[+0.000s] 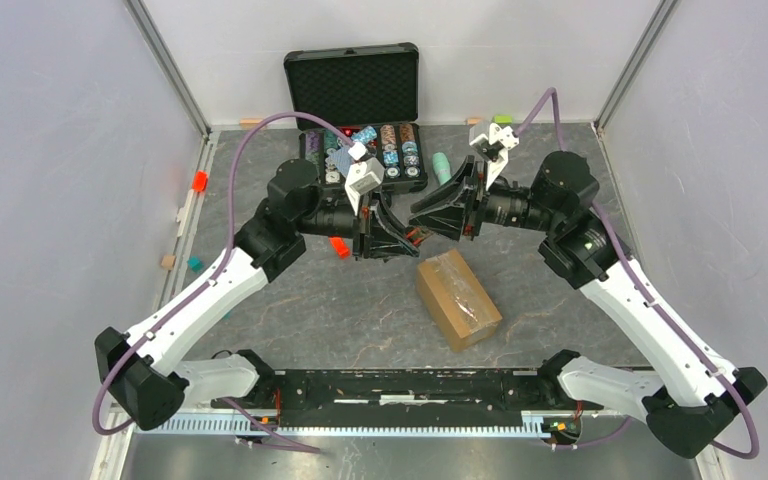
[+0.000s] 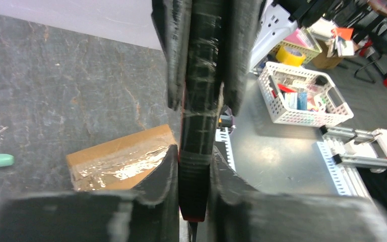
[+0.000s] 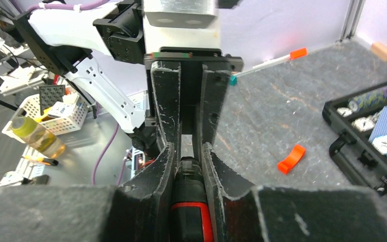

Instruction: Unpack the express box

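Observation:
The express box [image 1: 458, 298], a brown carton with glossy tape on top, lies closed on the grey mat in front of both grippers. It also shows in the left wrist view [image 2: 116, 159], below and to the left of the fingers. My left gripper [image 1: 388, 240] and right gripper [image 1: 432, 222] meet tip to tip above the mat behind the box. Both are shut on one black tool with a red band [image 1: 417, 237]. In the left wrist view the left gripper [image 2: 194, 151] clamps the tool [image 2: 197, 126]. In the right wrist view the right gripper [image 3: 187, 154] clamps its red-trimmed end [image 3: 190, 206].
An open black case of poker chips [image 1: 360, 100] stands at the back. An orange clip [image 1: 339, 246] lies left of the grippers and also shows in the right wrist view [image 3: 291, 159]. A teal piece [image 1: 442, 167] lies by the case. A white basket [image 2: 302, 96] sits off the table.

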Available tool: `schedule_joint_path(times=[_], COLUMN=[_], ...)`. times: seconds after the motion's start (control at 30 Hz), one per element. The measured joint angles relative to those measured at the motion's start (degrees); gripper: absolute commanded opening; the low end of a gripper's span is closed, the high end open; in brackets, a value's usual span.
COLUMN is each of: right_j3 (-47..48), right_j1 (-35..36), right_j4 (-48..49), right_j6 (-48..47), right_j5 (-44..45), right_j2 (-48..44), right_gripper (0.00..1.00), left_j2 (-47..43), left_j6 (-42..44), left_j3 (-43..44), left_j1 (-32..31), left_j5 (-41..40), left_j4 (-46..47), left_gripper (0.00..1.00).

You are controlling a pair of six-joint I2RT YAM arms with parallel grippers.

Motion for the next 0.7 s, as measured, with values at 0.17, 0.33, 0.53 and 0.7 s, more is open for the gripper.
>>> schedule_joint_path(times=[0.17,0.33,0.53,0.7], right_j3=[-2.78,-6.14,-9.38,-10.49], right_j1=[0.22,0.07,0.28,0.33], right_j4=[5.09,9.07,11.76,11.58], right_j6=[3.39,5.86,7.87,7.87], right_j5=[3.1,5.66,5.66,6.6], right_j2=[0.37,0.37,0.26,-0.33], right_gripper=[0.59,0.55,0.52,0.52], left_j2=[0.72,2.62,2.62,2.6], left_j6=[-8.59,-14.34,-18.1,-19.71], left_j3=[-5.55,-7.39,-7.61,-7.61], left_j1=[1.81,3.15,3.63,4.07], left_j5=[0.76,2.89,3.52,3.93], left_j4=[11.5,16.76,21.88,23.43], left_gripper=[0.02,0.02,0.02,0.02])
